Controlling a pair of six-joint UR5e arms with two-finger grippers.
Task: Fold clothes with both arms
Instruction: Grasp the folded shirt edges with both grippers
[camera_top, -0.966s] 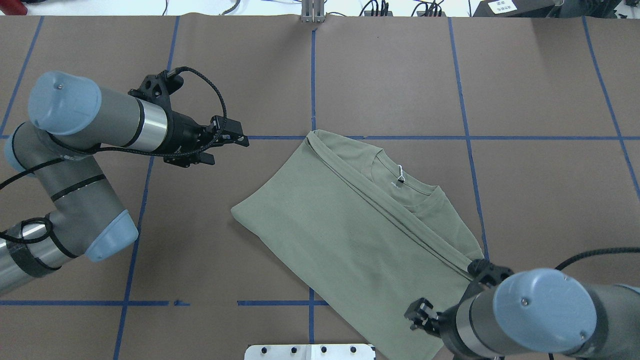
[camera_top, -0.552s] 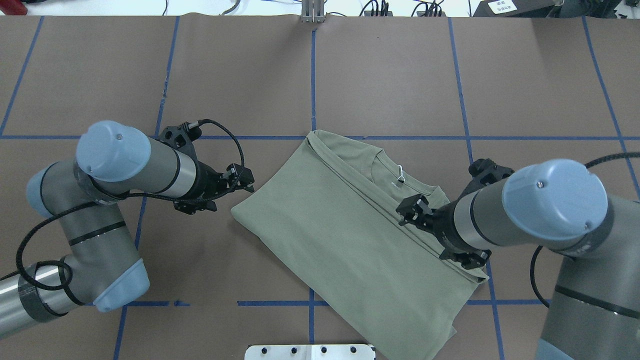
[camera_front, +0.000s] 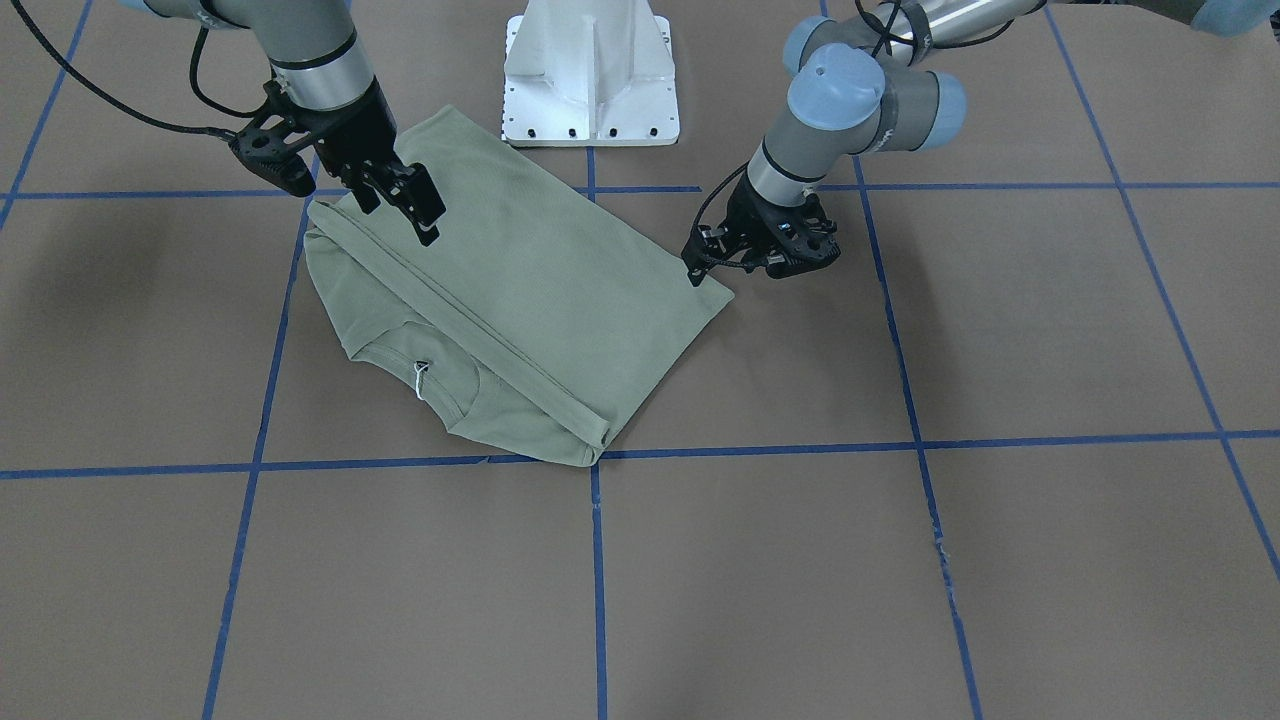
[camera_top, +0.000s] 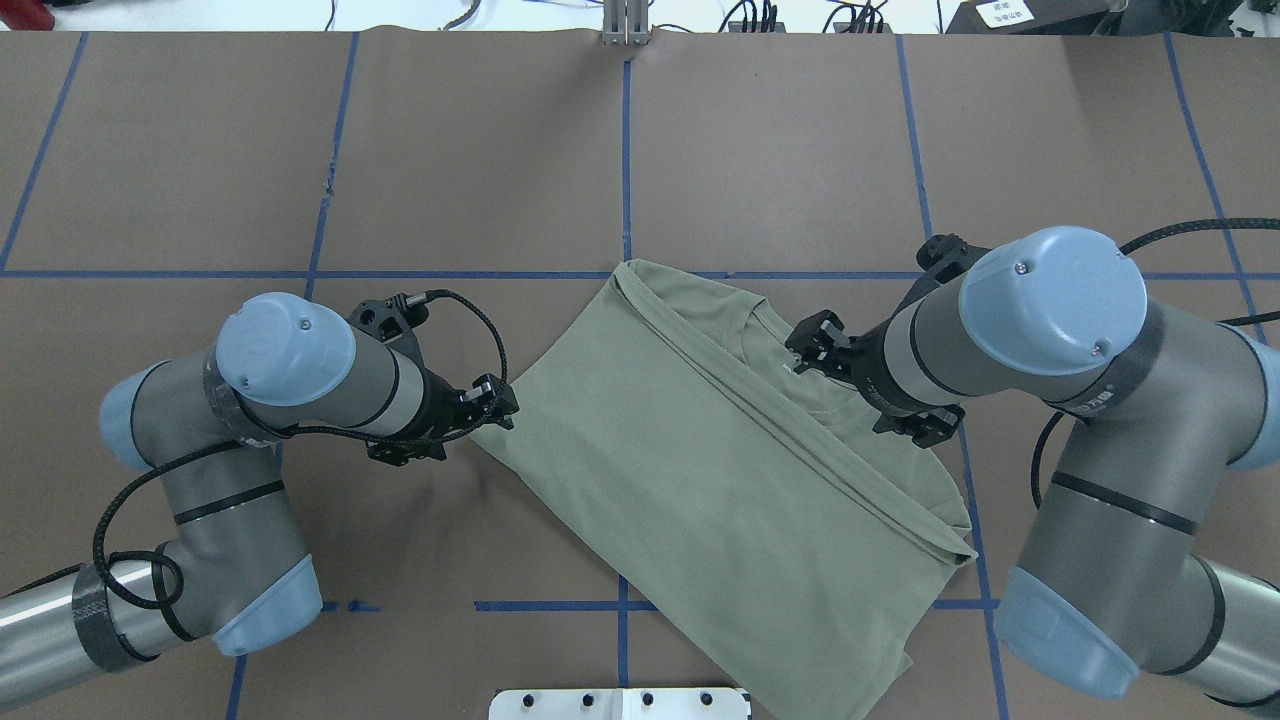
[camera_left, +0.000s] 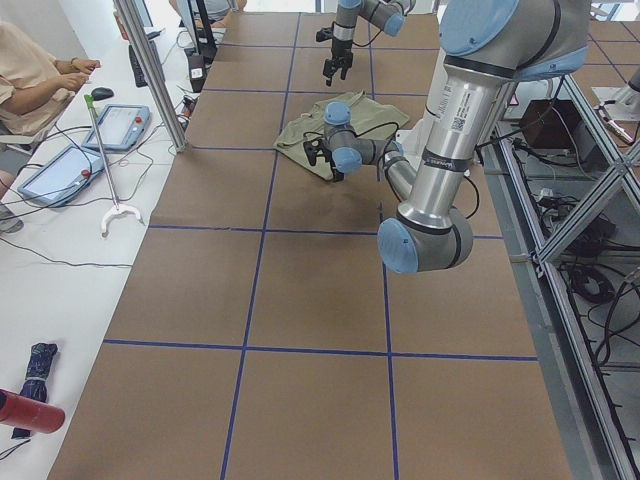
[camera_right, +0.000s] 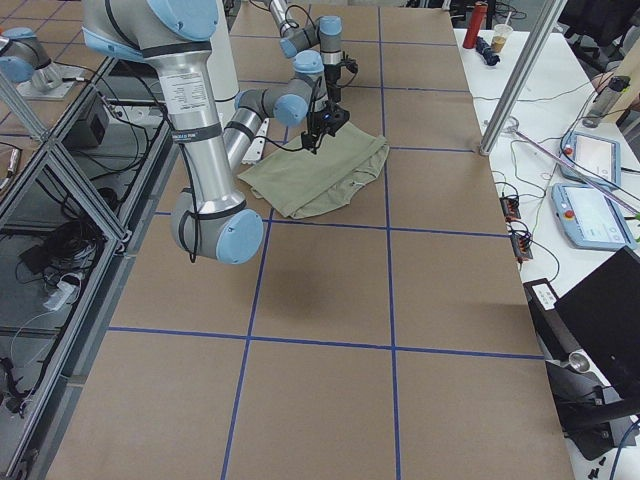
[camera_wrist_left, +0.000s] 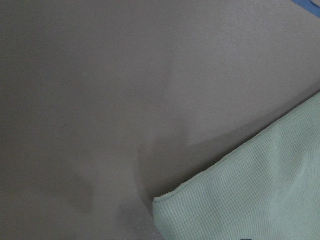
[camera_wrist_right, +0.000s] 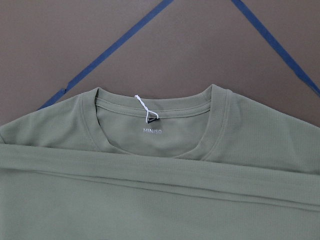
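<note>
One folded sage-green knit shirt (camera_top: 700, 480) lies under spread right pincer (camera_top: 812, 345); left pincer (camera_top: 505, 405), state unclear.

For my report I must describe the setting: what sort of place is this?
Probably a robotics lab: the left arm and right arm work at a table marked with blue tape lines, teach pendants lie on a side bench, a person sits nearby.

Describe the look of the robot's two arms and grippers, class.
Both the left arm and right arm are round grey joints with light-blue caps and black seam rings, linked by silver tubes. Braided black cables trail along each arm. The left gripper and right gripper are black, with two slim jaws.
</note>
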